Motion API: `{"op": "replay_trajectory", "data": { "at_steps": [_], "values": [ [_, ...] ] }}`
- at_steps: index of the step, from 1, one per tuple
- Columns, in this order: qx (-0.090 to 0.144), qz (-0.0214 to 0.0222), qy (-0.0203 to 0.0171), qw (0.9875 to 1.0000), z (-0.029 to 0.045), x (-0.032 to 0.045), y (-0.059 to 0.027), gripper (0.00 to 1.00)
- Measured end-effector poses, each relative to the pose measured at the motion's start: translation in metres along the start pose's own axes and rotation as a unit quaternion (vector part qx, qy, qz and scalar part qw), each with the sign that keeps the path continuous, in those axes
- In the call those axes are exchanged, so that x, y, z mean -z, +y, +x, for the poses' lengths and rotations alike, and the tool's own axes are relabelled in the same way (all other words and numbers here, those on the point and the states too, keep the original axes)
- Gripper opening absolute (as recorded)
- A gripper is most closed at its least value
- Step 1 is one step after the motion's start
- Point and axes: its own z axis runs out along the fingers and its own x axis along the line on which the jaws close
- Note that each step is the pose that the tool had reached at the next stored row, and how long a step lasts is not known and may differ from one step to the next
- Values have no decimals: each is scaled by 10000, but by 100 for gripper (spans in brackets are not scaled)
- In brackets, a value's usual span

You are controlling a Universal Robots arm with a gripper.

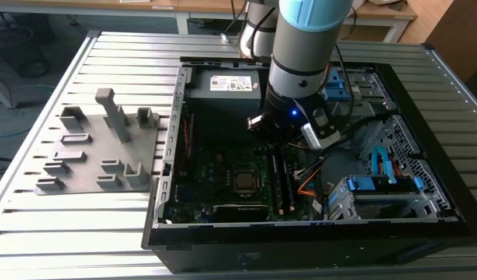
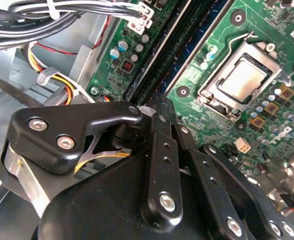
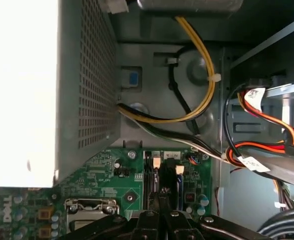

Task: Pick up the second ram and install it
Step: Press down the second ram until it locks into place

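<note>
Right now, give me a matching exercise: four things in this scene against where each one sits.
Things:
1. gripper
2. grey fixture tray
3. processor socket
4. power supply

Places:
A. on the slatted table, outside the case
B. over the memory slots
C. in the case's far corner in the exterior view
D. on the motherboard, beside the memory slots

Pairs: 1-B, 2-A, 3-D, 4-C

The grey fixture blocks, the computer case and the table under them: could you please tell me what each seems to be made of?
The grey fixture blocks look like matte plastic: uniform grey, dull, with soft moulded edges. The computer case seems to be sheet metal, painted black outside; its inner wall in the first wrist view is bare grey and perforated. The table appears to be slotted aluminium profile, pale and lightly shiny.
</note>
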Motion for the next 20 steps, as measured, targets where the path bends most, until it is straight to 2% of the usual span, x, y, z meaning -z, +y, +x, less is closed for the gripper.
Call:
{"op": "replay_trajectory", "data": {
  "at_steps": [7,10,12,15,17,20],
  "values": [
    [5,-16,2,10000,2,-71,0,10],
    [5,-20,0,10000,1,-80,2,10],
    [5,-36,-6,10000,-1,-47,7,10],
    [5,-21,0,10000,-1,68,3,10],
    [5,-13,-1,10000,-1,69,-2,10],
    [5,3,-1,10000,-1,71,-85,10]
  ]
}}
